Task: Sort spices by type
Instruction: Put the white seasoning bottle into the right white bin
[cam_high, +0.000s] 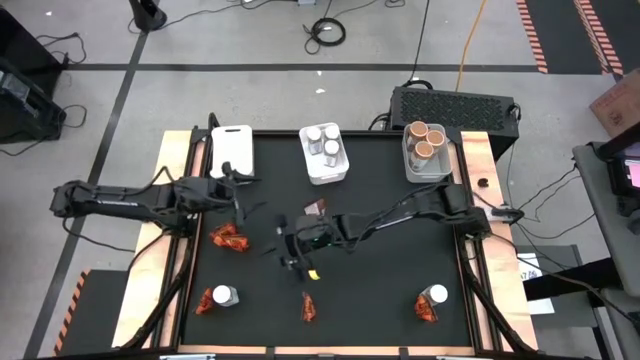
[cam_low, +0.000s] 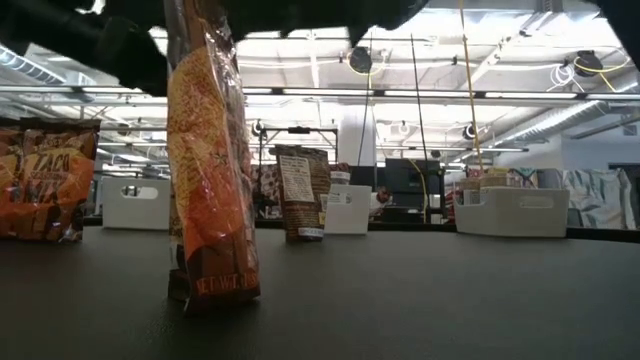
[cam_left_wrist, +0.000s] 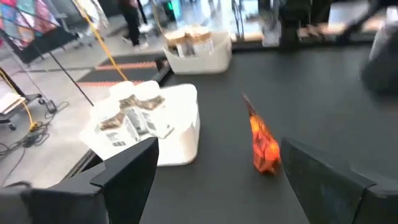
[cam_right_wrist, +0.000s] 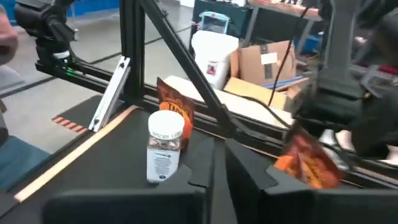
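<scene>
a red-orange sachet (cam_low: 210, 170) stands upright on the dark table (cam_low: 420, 300), close to the camera, its top running up into a dark arm part that crosses the upper edge. at the far left another orange sachet (cam_low: 45, 180) printed with "taco" rests on the table. farther back, a brown sachet (cam_low: 300, 192) stands near the middle. three white bins line the far edge: one on the left (cam_low: 135, 203), one at centre (cam_low: 348, 210), one on the right (cam_low: 515, 212). ceiling lights and beams fill the room behind.
</scene>
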